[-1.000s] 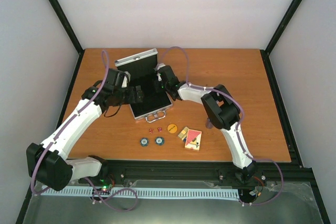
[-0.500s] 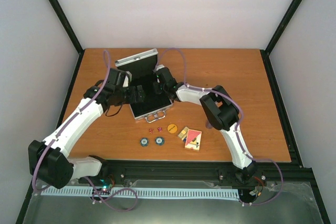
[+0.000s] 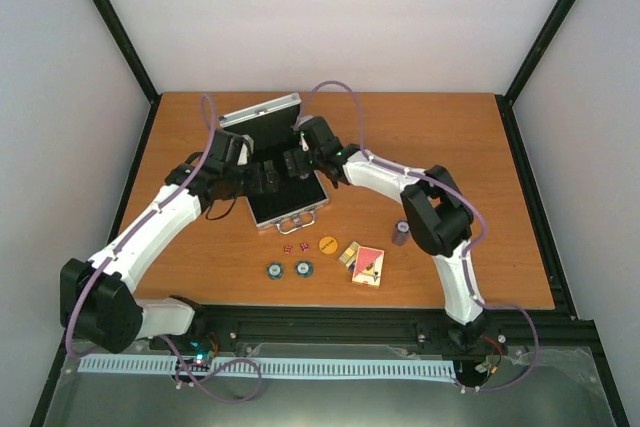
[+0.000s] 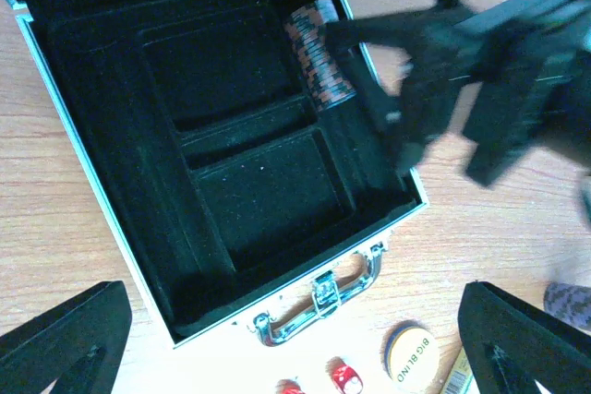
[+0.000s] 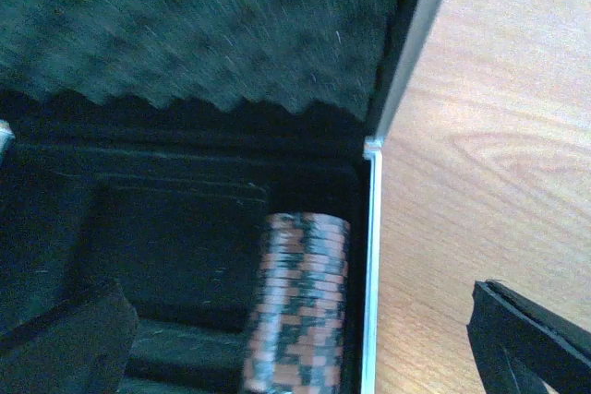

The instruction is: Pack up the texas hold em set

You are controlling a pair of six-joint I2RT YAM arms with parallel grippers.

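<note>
The silver case (image 3: 288, 209) lies open with its foam-lined lid (image 3: 262, 113) raised at the back. A red-and-black chip stack (image 5: 300, 306) lies on its side in the case's right-hand slot (image 4: 319, 53). My right gripper (image 5: 300, 362) hovers open just above that stack, which is free of both fingers. My left gripper (image 4: 295, 362) is open and empty above the case's left side. On the table in front lie two red dice (image 3: 295, 247), the orange button (image 3: 327, 244), two blue chips (image 3: 288, 269) and the card decks (image 3: 365, 264).
A greyish chip stack (image 3: 400, 232) stands on the table to the right of the case, close to the right arm's elbow. Both grippers crowd together over the case (image 3: 297, 162). Black frame posts edge the table.
My right gripper has opened wide and let go of the red-and-black chip stack in the case. The right arm's elbow swung right, uncovering the greyish chip stack. The left arm barely moved.
</note>
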